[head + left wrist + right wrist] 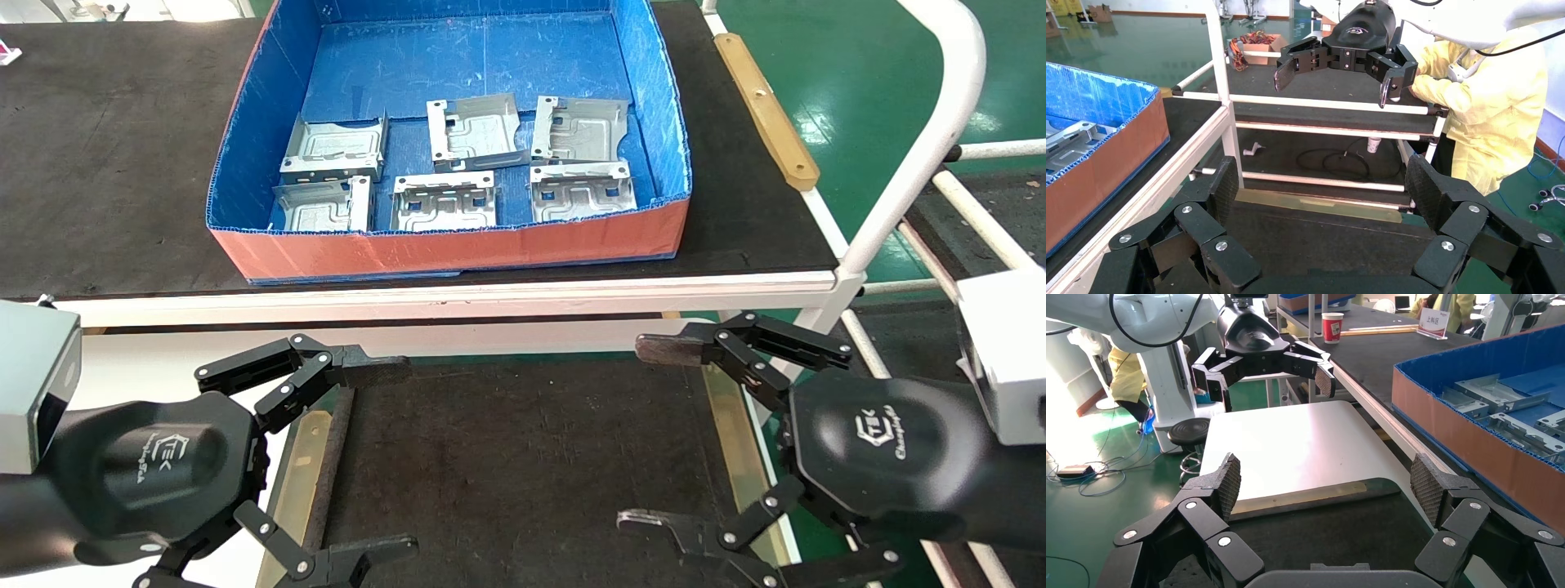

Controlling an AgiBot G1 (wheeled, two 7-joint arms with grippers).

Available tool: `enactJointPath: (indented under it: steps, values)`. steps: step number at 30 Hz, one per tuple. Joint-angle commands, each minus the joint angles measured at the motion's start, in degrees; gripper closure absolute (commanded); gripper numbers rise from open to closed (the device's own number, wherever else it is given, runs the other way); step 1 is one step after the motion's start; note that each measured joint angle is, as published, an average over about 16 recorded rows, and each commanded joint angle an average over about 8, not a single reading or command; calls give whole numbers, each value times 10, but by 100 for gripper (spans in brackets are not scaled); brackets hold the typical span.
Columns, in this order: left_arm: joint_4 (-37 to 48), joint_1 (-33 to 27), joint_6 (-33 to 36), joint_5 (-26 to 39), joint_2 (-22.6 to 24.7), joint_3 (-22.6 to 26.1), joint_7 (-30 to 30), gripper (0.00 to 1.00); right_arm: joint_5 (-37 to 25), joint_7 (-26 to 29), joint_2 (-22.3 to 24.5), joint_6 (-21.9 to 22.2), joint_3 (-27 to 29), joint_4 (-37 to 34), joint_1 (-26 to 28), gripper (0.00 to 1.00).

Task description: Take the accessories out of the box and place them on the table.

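Observation:
Several silver stamped plates (478, 135) lie in two rows at the near end of the blue box (458, 245), whose outer wall is orange-red. The box stands on the black bench beyond the table (523, 457), whose dark mat lies between my grippers. My left gripper (388, 453) is open and empty over the mat's left edge. My right gripper (650, 434) is open and empty over its right edge. Both are well short of the box. The left wrist view shows its open gripper (1321, 184) and the box (1107, 153). The right wrist view shows its open gripper (1324, 481), the box (1474, 435) and plates (1499, 398).
The bench's white front rail (449, 294) runs between the table and the box. A white tube frame (923, 139) rises at the right. A person in yellow (1493, 98) stands beyond the right arm. A red cup (1332, 326) and a stool (1190, 432) are farther off.

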Motion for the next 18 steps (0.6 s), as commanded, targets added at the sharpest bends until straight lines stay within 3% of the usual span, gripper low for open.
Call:
enactJointPath:
  steps: [1,18]
  values:
    - [0,0,0,0,0,0,0,0,0,0,0,0,0,0,0,0]
    - [0,0,0,0,0,0,0,0,0,0,0,0,0,0,0,0]
